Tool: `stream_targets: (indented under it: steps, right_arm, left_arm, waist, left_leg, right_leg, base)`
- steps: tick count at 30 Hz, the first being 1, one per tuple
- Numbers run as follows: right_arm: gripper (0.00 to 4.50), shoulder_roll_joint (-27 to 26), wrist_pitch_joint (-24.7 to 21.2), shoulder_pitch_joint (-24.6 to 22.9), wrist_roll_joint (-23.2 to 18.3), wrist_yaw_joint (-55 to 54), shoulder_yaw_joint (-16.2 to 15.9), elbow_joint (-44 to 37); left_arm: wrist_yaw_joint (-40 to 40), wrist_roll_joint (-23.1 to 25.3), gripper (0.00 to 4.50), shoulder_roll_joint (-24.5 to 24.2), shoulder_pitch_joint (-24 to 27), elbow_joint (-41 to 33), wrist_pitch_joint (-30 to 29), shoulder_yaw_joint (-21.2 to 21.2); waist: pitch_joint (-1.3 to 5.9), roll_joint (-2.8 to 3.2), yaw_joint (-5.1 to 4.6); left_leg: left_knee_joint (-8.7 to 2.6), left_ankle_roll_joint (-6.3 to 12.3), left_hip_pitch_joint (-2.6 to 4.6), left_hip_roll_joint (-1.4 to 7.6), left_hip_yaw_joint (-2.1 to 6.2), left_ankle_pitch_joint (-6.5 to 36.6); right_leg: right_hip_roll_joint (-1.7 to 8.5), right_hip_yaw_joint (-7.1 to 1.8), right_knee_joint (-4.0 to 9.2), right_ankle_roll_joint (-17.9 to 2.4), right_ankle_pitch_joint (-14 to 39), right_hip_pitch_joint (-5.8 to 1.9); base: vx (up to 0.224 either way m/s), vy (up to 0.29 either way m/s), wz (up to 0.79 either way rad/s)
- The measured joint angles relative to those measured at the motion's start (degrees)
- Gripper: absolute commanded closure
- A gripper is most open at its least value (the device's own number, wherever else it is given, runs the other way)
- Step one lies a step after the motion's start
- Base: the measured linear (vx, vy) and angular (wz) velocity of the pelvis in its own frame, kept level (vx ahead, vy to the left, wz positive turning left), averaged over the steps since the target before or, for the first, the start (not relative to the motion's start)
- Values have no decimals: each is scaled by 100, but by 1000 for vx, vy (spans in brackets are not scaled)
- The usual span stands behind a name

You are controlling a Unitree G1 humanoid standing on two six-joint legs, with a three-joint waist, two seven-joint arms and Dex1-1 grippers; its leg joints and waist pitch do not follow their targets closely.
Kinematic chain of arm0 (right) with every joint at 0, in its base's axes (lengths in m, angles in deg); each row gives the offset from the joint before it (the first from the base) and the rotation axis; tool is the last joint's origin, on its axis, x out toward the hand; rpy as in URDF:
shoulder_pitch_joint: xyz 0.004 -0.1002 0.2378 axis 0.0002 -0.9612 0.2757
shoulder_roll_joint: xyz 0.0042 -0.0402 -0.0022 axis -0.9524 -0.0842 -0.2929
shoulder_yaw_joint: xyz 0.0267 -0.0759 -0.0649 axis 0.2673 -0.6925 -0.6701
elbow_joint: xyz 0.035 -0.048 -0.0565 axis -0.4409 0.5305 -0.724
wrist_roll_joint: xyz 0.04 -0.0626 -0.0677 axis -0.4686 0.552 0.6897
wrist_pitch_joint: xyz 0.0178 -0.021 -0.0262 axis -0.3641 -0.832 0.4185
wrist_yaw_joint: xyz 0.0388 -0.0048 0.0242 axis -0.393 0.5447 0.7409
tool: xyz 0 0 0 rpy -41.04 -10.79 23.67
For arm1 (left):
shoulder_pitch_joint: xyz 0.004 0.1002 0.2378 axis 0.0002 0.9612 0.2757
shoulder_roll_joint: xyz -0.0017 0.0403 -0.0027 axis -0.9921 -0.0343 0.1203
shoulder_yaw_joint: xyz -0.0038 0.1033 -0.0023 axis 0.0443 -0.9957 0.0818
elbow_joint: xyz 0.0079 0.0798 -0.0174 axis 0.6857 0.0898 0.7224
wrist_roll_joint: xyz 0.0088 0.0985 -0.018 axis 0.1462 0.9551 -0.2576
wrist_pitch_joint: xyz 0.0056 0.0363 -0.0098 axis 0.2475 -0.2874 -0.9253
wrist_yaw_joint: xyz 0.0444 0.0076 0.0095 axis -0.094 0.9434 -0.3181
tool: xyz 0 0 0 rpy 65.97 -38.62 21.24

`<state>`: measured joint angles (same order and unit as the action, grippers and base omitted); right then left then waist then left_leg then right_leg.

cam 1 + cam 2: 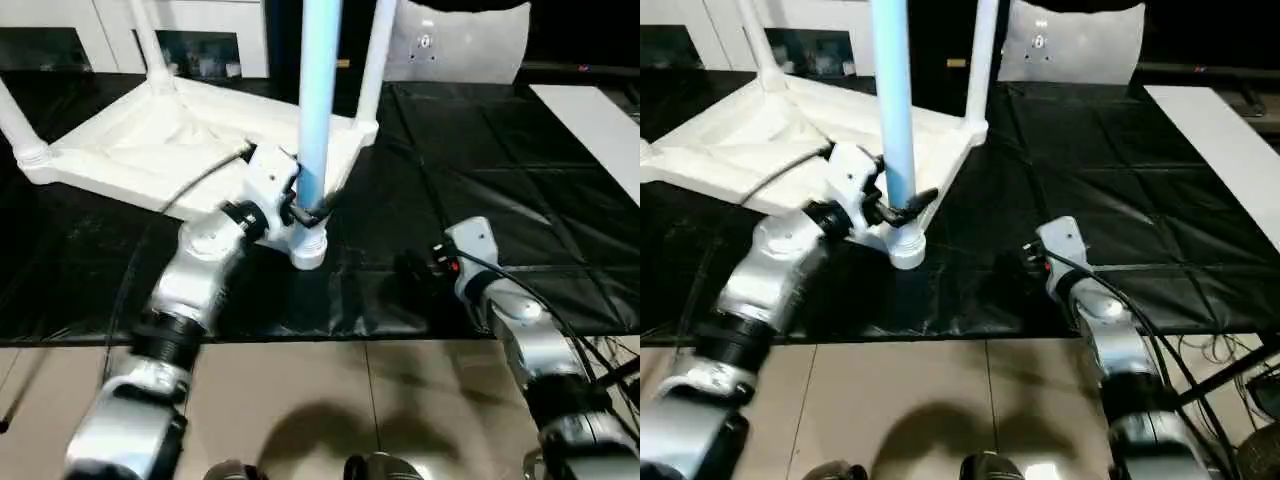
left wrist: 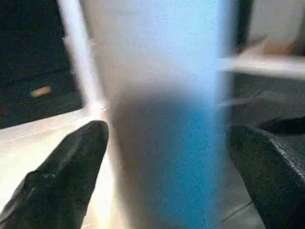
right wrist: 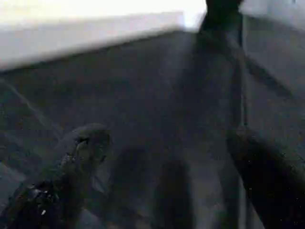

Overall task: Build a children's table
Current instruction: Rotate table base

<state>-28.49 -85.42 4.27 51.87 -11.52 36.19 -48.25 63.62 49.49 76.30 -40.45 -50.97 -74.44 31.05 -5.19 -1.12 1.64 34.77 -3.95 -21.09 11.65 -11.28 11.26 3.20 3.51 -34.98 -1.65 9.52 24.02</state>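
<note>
The children's table [image 1: 170,140] is lying upside down on the left of the black counter [image 1: 500,200], its legs standing up. The left pincer [image 1: 305,212], spread wide, is bracketing the near leg [image 1: 320,100] just above its corner socket; pulling away from it looks like the next move. The right pincer [image 1: 415,268] is hanging released and empty over the counter's near right.
</note>
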Motion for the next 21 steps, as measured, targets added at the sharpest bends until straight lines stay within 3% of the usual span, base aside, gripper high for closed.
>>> stream_targets:
  steps: [3, 7, 13, 16, 21]
  right_arm:
    - [0, -48, -175, -324, -178, 49, -6, -793]
    - [0, -230, -597, -914, -416, 0, -5, -1910]
    - [0, -404, -1181, -1368, -659, -221, -10, -2948]
    - [0, -495, -1265, -1561, -725, -287, -12, -3242]
    - [0, -800, -1746, -1718, -1109, -489, 57, -3813]
  left_arm:
    - [143, -337, 7, 37, 500, -507, -48, 25]
    - [71, -746, 7, -151, 1603, -1804, -573, 112]
    - [-223, -1060, 7, -253, 2975, -3269, -1236, 395]
    - [-653, -1011, 7, -213, 3388, -3717, -1410, 647]
    - [-1448, -627, 7, -102, 3568, -3916, -1498, 952]
  waist:
    - [0, 1, 27]
    - [0, -1, 24]
    - [-3, -3, 14]
    - [-4, -6, 18]
    - [-6, -13, 17]
  left_leg:
    - [-8, 4, -7, 1, -3, 0]
    - [-32, 7, -1, 1, -9, 6]
    - [-37, 4, 9, 1, -7, 5]
    - [-37, 3, 12, -1, -4, 5]
    - [-36, 2, 6, -3, 4, 4]
  right_leg:
    - [1, 1, 7, -2, 11, 6]
    - [1, 2, 6, 0, 43, 6]
    - [1, 4, 6, 50, 76, 1]
    - [1, 4, 8, 58, 80, -5]
    - [0, 4, 16, 68, 79, -6]
  base:
    - [0, 0, 0]
    - [0, 0, 0]
    - [0, 0, 0]
    - [0, 0, 0]
    - [0, 0, 0]
